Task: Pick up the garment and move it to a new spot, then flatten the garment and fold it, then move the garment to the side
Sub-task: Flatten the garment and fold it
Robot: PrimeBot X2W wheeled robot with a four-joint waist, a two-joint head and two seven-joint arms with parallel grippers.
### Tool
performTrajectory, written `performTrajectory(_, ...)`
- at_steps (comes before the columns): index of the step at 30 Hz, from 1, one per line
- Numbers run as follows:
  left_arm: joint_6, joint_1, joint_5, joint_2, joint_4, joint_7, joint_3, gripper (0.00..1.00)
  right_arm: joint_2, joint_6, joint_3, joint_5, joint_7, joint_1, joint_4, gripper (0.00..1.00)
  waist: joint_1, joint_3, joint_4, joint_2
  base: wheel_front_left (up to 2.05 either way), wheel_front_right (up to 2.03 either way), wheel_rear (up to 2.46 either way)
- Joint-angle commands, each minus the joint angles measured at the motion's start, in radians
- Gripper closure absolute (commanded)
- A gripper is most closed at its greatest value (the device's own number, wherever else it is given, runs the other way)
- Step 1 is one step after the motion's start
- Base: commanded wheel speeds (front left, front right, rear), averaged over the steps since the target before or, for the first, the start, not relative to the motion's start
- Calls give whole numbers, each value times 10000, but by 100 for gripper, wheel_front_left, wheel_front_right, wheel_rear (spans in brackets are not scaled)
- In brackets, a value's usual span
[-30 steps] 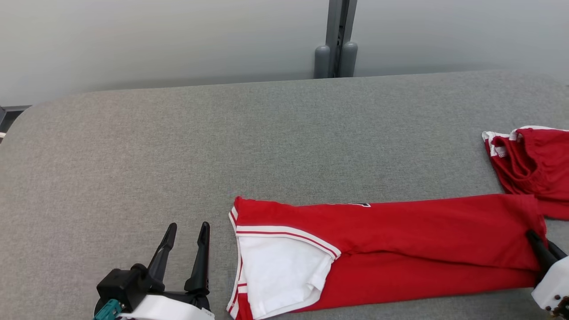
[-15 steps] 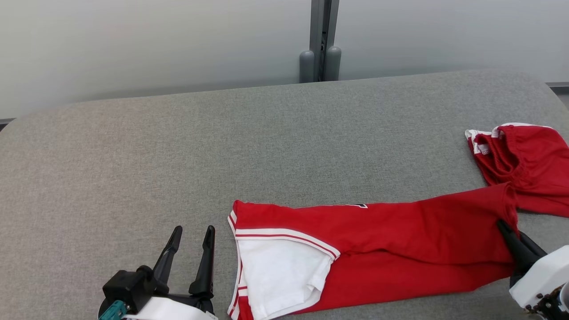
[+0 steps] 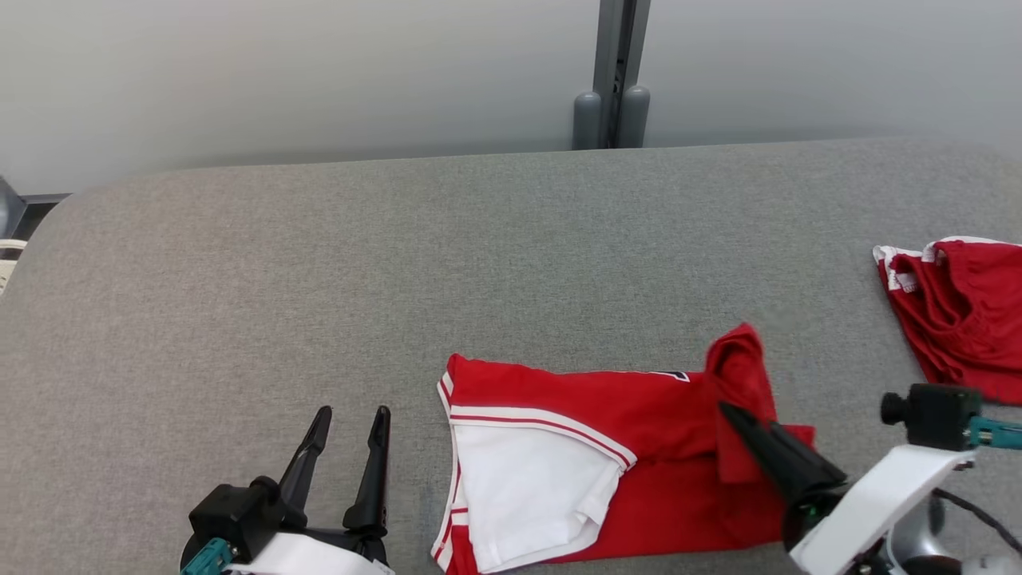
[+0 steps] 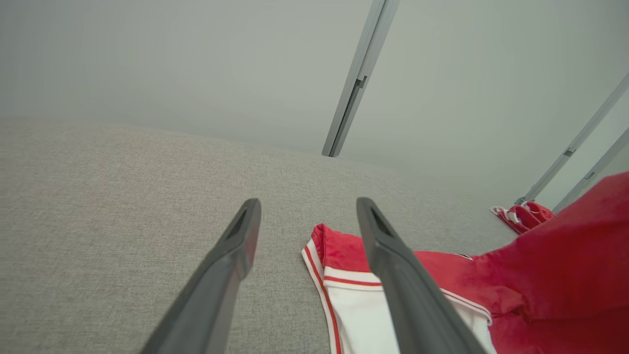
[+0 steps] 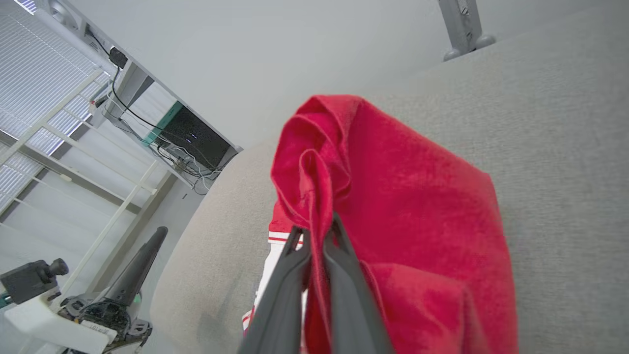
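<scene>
Dragged red garment (image 3: 559, 395) end across toward the spread, empty left end effector (image 3: 353, 412), fold raised over the flat part, pinched in right end effector (image 3: 728, 412).

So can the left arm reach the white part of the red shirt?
Probably yes: the left arm's open fingers sit beside the white part of the shirt, with only bare grey surface between.

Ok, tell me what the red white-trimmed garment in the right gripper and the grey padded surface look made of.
Red garment: soft matte knit, likely cotton jersey; drapes and creases limply. Grey surface: apparently woven upholstery fabric, matte; fine heathered weave.
</scene>
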Motion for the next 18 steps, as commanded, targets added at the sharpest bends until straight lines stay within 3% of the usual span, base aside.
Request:
performTrajectory(1, -62, -185, 8, 31, 9, -23, 14, 0, 140, 7, 138, 151, 60, -107, -37, 100, 0, 6, 103, 0, 0, 0, 0)
performTrajectory(8, -125, -319, 28, -32, 78, -29, -75, 0, 743, 9, 1368, 420, -139, -616, 851, 100, 0, -2, 579, 0, 0, 0, 0)
performTrajectory(18, -165, -459, 73, -111, 176, -51, -166, 0, 968, 15, 2566, 514, -1553, -1637, 2802, 100, 0, 5, 1065, 0, 0, 0, 0)
